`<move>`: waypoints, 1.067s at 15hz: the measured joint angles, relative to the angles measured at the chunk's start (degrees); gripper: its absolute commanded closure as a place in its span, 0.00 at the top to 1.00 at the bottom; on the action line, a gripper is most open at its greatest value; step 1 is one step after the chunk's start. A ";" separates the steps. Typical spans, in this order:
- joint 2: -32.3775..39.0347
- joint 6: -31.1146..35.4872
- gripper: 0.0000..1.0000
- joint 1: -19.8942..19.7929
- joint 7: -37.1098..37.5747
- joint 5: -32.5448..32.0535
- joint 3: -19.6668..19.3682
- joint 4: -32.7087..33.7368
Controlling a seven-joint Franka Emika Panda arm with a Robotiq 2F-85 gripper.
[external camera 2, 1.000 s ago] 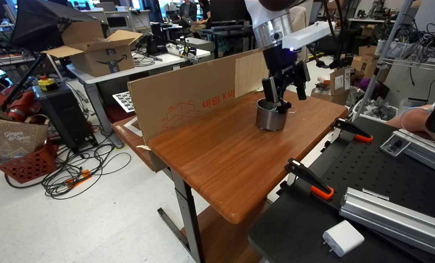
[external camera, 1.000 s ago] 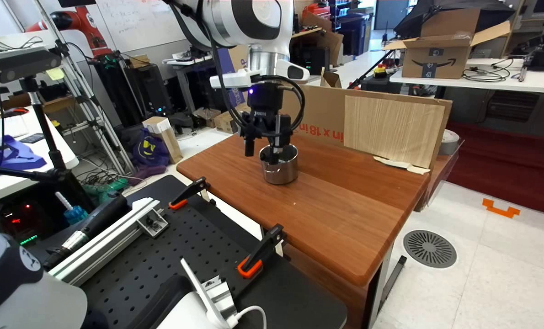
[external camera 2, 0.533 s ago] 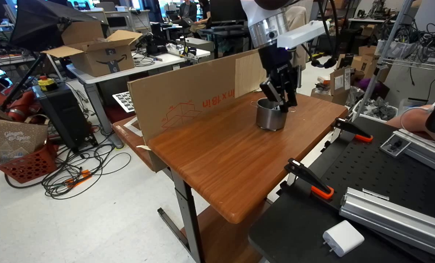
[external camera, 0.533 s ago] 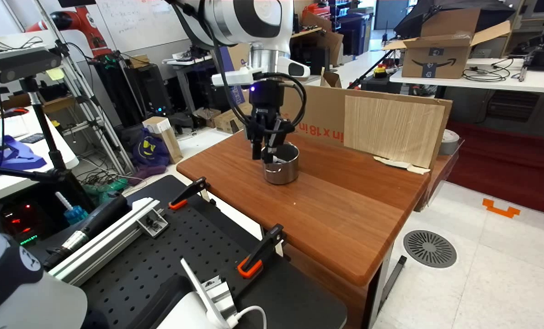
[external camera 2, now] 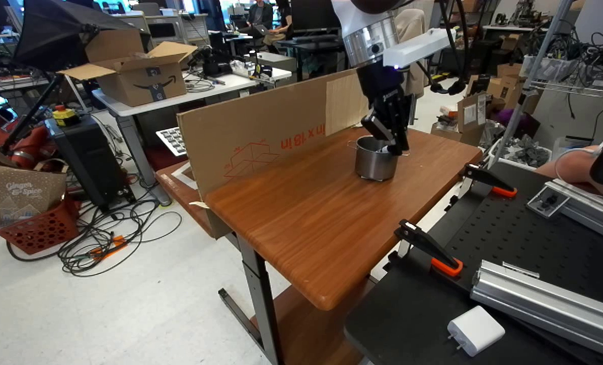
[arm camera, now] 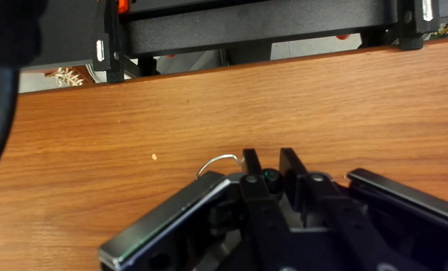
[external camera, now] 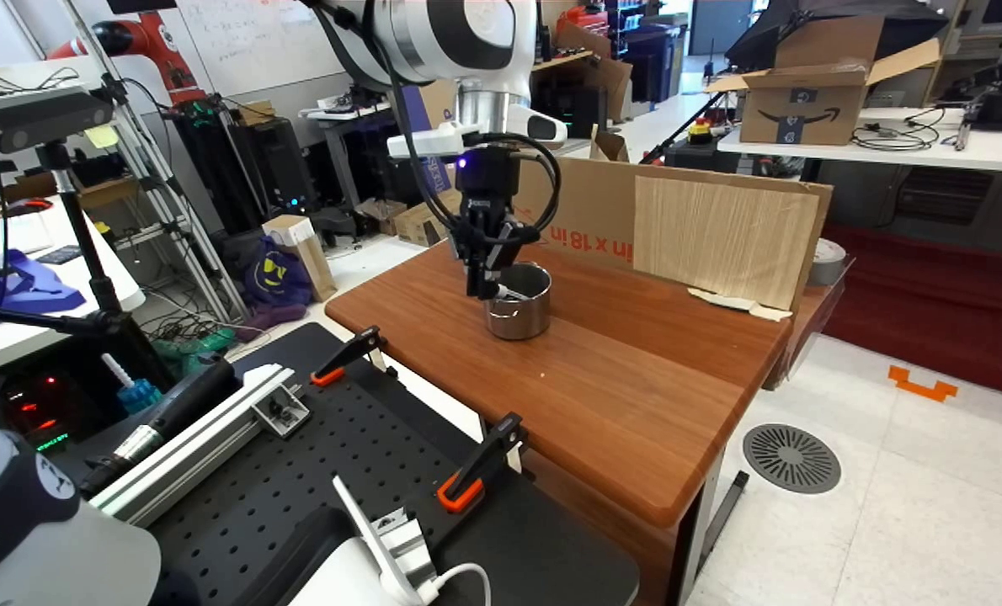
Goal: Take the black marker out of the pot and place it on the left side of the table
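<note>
At the rim of the silver pot (external camera: 519, 321), my gripper (external camera: 484, 290) is shut on the black marker (arm camera: 272, 178). In the wrist view the marker's dark round end sits between the two fingers of my gripper (arm camera: 270, 158). Its whitish body (external camera: 514, 294) slants down from the fingers into the pot in an exterior view; the lower part is hidden inside. Upright on the reddish-brown table (external camera 2: 301, 223), the pot (external camera 2: 375, 165) shows in both exterior views. Only a wire handle (arm camera: 220, 157) of it is plain in the wrist view.
A cardboard panel (external camera 2: 261, 129) stands along one long edge of the table. Two black clamps (external camera: 488, 459) with orange pads lie along the opposite edge, beside the black perforated bench (external camera: 341, 471). A small pale speck (arm camera: 154, 156) lies on the tabletop.
The spread jaws have come together on the marker. My gripper has shifted slightly at the pot's rim, and the marker's pale body now shows slanting out of the pot. The pot has barely moved.
</note>
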 measured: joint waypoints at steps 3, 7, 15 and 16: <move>0.00 0.00 0.05 0.00 0.00 0.00 0.00 0.02; -0.06 -0.01 0.05 0.04 -0.05 0.00 0.00 0.11; -2.07 0.06 0.05 0.07 -1.01 0.00 0.01 0.39; -2.41 0.06 0.05 0.07 -1.17 0.00 0.01 0.40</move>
